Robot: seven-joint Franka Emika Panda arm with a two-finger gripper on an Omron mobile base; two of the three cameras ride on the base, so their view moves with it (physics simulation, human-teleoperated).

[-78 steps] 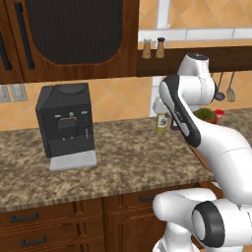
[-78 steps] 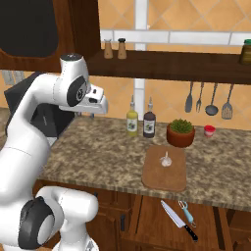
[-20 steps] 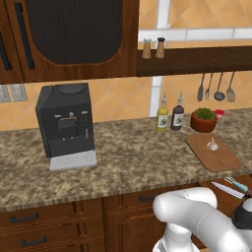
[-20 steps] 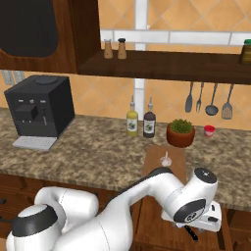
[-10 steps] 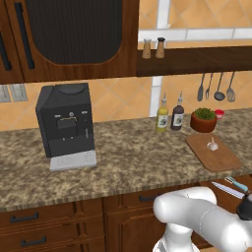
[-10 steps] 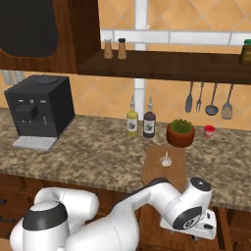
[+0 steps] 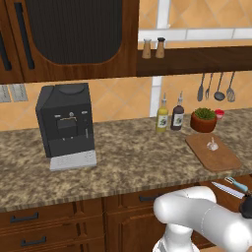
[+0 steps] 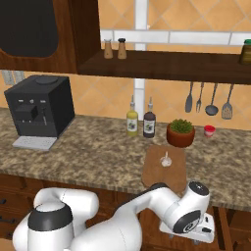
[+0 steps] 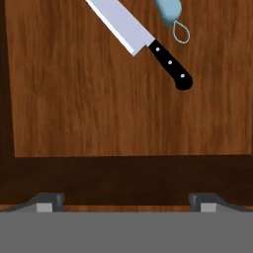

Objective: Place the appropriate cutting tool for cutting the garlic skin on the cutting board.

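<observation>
End effector (image 9: 126, 200): fingers spread, empty. Knife (image 9: 143, 43): ahead on wood; centre over black handle, then descend.

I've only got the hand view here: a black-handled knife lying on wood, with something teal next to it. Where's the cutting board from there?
Observer: The cutting board lies up on the counter. The knife sits lower, out in front of the counter's edge, just ahead of the board.
Operator: Is the garlic on the board?
Observer: Yes, the garlic rests on the board's far half. The near half is bare.
Operator: Anything standing close behind the board?
Observer: A potted plant stands right behind it. In the right base view, a yellow bottle and a dark bottle stand to the plant's left.
</observation>
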